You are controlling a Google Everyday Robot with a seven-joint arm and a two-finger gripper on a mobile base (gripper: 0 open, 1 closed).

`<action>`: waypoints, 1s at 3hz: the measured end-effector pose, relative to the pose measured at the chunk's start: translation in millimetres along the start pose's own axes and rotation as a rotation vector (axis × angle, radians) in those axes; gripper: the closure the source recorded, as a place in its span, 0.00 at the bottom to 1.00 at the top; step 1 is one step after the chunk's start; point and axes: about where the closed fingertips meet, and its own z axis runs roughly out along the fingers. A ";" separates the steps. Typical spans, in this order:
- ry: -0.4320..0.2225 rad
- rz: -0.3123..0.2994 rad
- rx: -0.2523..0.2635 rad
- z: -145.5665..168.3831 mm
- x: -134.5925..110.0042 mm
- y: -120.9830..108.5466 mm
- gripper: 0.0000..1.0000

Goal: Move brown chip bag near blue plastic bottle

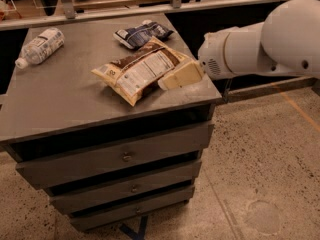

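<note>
The brown chip bag (140, 71) lies flat near the right side of the grey cabinet top (65, 104), its white label panel facing up. The blue plastic bottle (41, 46) lies on its side at the far left corner, looking pale, with its white cap pointing to the front left. My gripper (170, 80), cream-coloured, reaches in from the right on the white arm (260, 49). Its tip hangs over the bag's right edge, above the bag. The bag and the bottle are far apart.
A smaller dark navy-and-white bag (142, 33) lies at the back of the top, just behind the brown bag. The cabinet has several drawers (125, 156) below. A rail and shelf (175, 4) run behind it. Speckled floor (260, 174) lies to the right.
</note>
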 end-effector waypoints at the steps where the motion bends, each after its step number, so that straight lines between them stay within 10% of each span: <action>1: -0.038 0.014 -0.016 26.5 -4.4 0.8 0.00; 3: -0.086 0.020 -0.099 74.9 -14.2 15.8 0.00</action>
